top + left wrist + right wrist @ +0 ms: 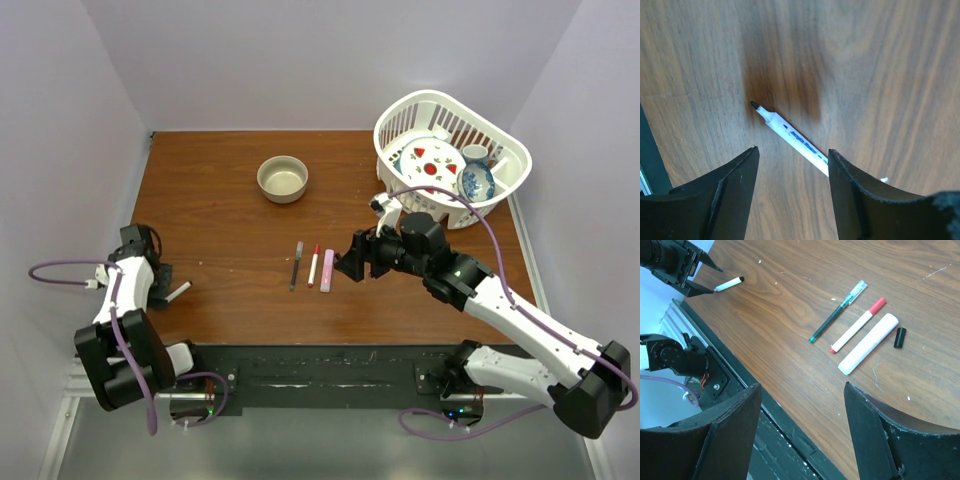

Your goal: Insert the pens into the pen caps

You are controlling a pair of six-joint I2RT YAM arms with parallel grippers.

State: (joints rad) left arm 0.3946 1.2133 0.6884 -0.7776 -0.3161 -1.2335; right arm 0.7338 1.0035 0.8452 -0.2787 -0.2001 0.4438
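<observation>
Your left gripper [793, 150] was low over the slim white-bodied pen with the bare black tip [790, 136], at the near-left of the brown wooden table [880, 60]. Its fingers were spread apart, grasping nothing. Thing to watch: the pen lay slantwise across the gap, not square to it, tip poking out toward the table's middle, tail disappearing behind one finger. Your right gripper [801, 386] was spread wide and empty too, hovering by the stubby black pen cap [899, 337] in the centre, well apart from that pen, so I'd say the pickup was the left arm's job.
</observation>
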